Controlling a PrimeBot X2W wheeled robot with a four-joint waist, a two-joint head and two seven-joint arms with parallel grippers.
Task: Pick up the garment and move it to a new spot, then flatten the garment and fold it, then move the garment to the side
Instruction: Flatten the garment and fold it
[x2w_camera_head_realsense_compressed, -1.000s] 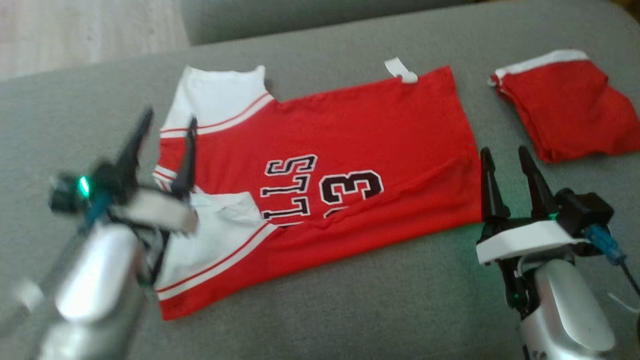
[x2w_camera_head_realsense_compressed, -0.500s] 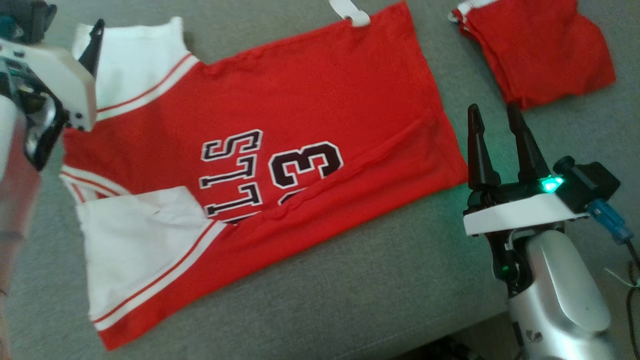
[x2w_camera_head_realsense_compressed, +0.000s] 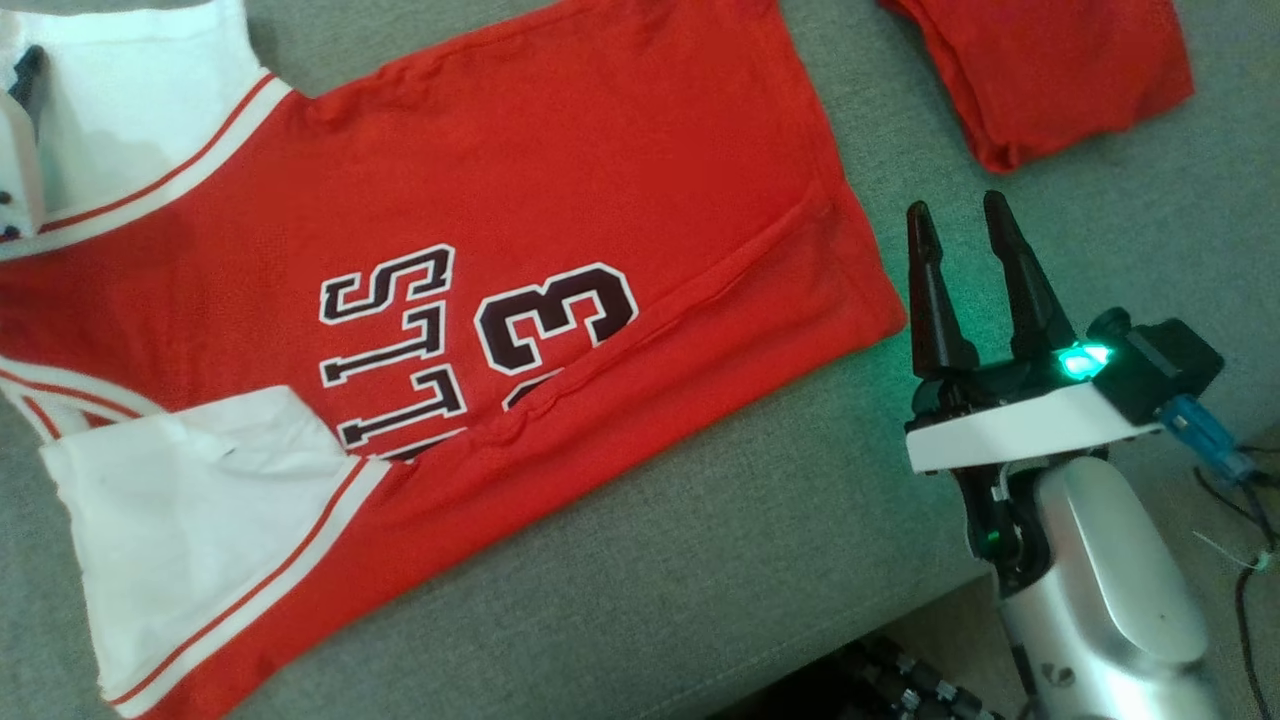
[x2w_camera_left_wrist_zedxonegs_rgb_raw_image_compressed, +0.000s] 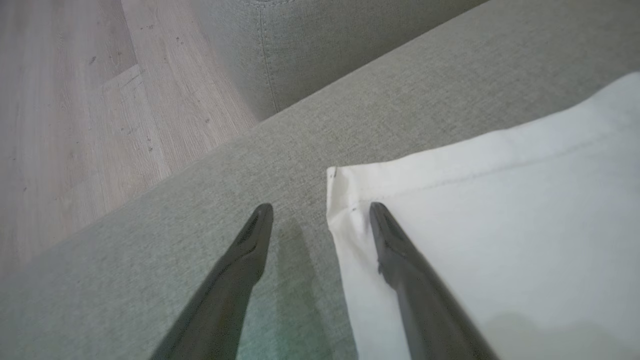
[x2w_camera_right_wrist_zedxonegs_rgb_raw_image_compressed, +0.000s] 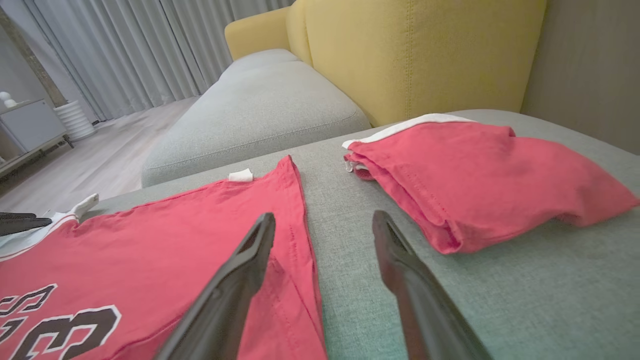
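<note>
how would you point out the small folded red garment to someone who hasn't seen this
Start at the grey sofa seat with the red jersey spread across it. Past the jersey's hem, beyond the right end effector, lies the folded red garment. It is a plain compact bundle with white trim, no lettering or number.

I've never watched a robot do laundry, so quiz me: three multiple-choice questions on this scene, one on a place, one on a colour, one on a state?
1. Where is the folded red garment relative to the jersey?
A) on top of it
B) apart from it, on the same sofa cushion
C) under it

2. What colour are the jersey's sleeve panels?
A) white
B) blue
C) yellow

3. How do the right arm's jaws stand?
A) shut on the jersey
B) shut on the folded garment
C) open, holding nothing

Answers: 1B, grey cushion shows between them; 2A, white with red stripes; 3C, they stand apart with nothing between.
</note>
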